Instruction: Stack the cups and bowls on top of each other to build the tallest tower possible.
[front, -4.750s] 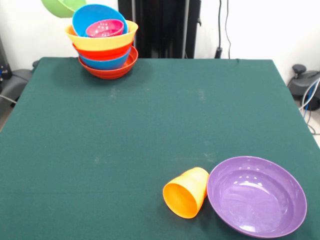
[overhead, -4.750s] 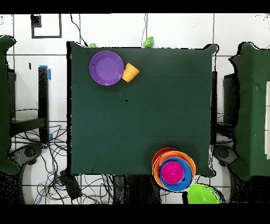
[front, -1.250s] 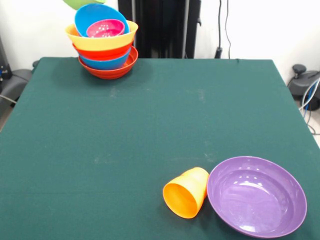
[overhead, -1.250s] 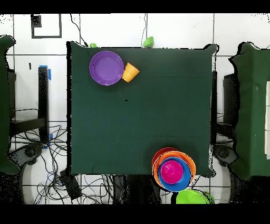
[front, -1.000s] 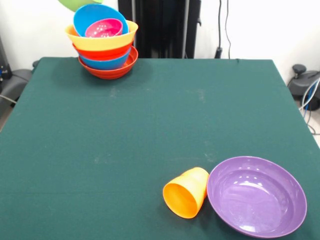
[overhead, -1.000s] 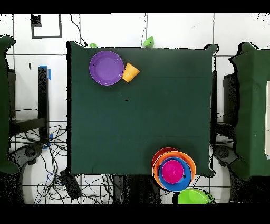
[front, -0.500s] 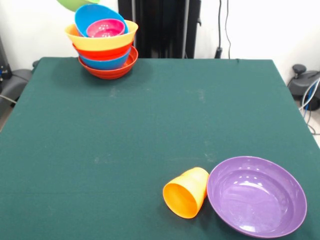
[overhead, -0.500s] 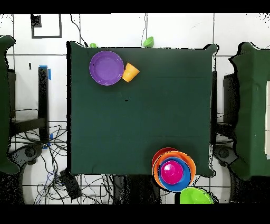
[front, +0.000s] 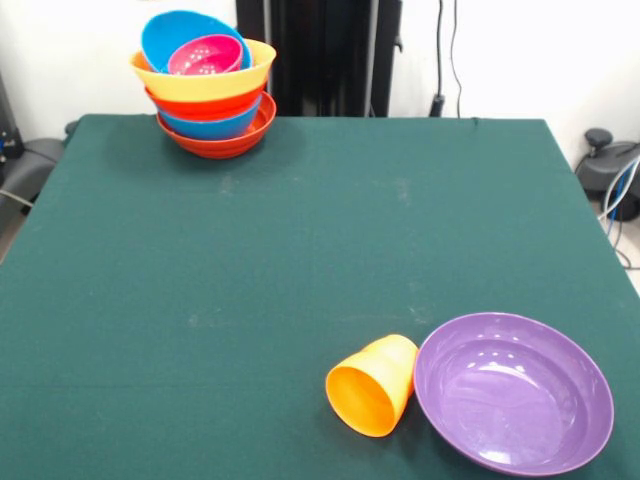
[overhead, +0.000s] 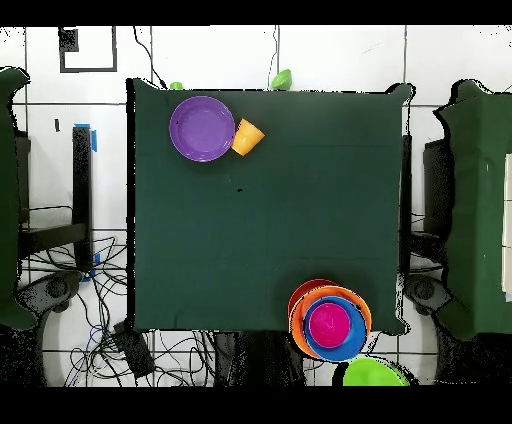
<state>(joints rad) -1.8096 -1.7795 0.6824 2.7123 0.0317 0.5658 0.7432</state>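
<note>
The tower (front: 205, 95) stands at the table's far left corner in the front view: a red-orange bowl at the base, then blue, red-orange and a wide orange bowl, with a tilted blue bowl (front: 165, 32) and a small magenta bowl (front: 207, 55) on top. It also shows in the overhead view (overhead: 328, 322). The small orange cup (front: 373, 384) lies on its side against the large purple bowl (front: 513, 390). A green bowl (overhead: 372, 372) shows beyond the table's edge by the robot's base. No gripper shows in either view.
The green table (front: 300, 220) fills the front view. The black pedestal (front: 320, 55) stands behind the far edge. In the overhead view two small green things (overhead: 283, 78) lie on the floor beyond the table's edge near the purple bowl (overhead: 201, 128).
The green bowl, seen above the tower at the front view's top edge, has gone up out of that view. In the overhead view it shifted slightly beside the tower.
</note>
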